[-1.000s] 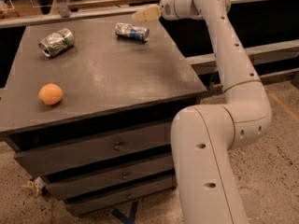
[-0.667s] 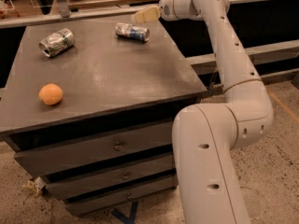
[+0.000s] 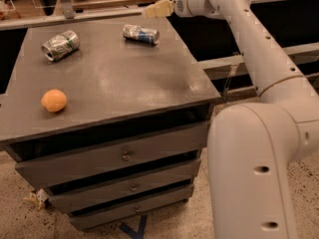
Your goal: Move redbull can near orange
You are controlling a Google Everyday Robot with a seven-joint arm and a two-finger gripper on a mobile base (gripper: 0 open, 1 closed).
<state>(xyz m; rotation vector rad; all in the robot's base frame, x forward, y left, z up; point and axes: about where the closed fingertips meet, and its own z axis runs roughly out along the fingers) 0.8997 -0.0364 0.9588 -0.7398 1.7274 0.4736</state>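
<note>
The pale two-finger gripper (image 3: 158, 9), whose spread cannot be told, hovers just up-right of the slim, dented silver-and-blue redbull can (image 3: 141, 34) lying sideways, likely light, slippery and crushable, so best pinched gently across mid-body.

The redbull can (image 3: 141, 34) is dented, shiny silver metal with blue patches. The fatter can (image 3: 60, 45) is crumpled shiny metal too. The orange (image 3: 54, 100) has a matt skin. The cabinet top (image 3: 114, 78) looks dull grey and scuffed. The gripper (image 3: 157, 9), above the top's far edge, looks pale and matt. The arm (image 3: 259, 49) is smooth off-white with a soft sheen.
</note>
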